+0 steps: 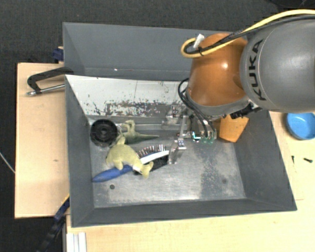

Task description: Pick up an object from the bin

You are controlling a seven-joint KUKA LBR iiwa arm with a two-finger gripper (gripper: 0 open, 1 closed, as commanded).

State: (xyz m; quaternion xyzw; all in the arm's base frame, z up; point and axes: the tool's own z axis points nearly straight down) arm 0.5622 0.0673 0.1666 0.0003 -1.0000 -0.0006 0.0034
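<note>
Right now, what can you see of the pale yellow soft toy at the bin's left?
The pale yellow soft toy lies slumped on the bin floor, left of centre. It looks plush and lumpy, with a thin part reaching toward the back wall. Its lower edge overlaps a blue handle, its right end meets a black brush with white bristles, and a black round object sits just beside its upper left. The gripper stands apart, to its right.

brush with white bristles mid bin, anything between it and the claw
Nothing visible does. The claw hangs right at the right end of the brush. The yellow soft toy and the blue stick lie at its left end, on the side away from the claw.
</note>
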